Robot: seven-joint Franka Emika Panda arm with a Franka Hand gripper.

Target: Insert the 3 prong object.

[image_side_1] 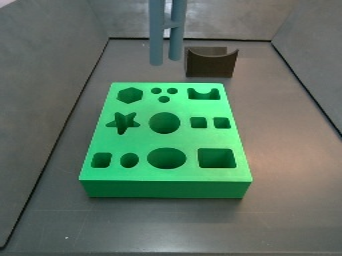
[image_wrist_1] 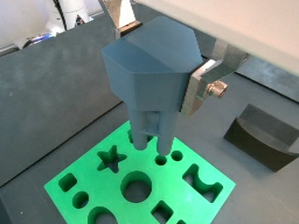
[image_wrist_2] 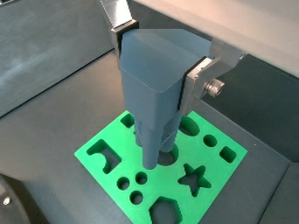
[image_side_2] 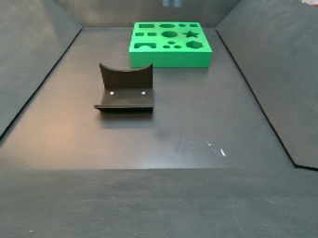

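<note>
My gripper (image_wrist_1: pixel 162 61) is shut on the 3 prong object (image_wrist_1: pixel 149 74), a pale blue-grey piece that also shows in a wrist view (image_wrist_2: pixel 158 87). Silver fingers (image_wrist_1: pixel 201 87) clamp its thick upper body. Its thin prongs (image_wrist_1: pixel 152 136) point down and hang above the green board (image_wrist_1: pixel 82 188), near the three small round holes (image_wrist_1: pixel 163 159). In a side view the prongs (image_side_1: pixel 167 35) hang from the top edge over the far side of the board (image_side_1: pixel 160 187), apart from it; the gripper itself is out of that view.
The green board (image_side_2: pixel 170 60) has several cut-outs: star, hexagon, circles, squares. A dark brown block with a curved notch (image_side_1: pixel 210 62) stands behind the board; it also shows on the dark floor in a side view (image_side_2: pixel 125 88). Grey walls ring the floor.
</note>
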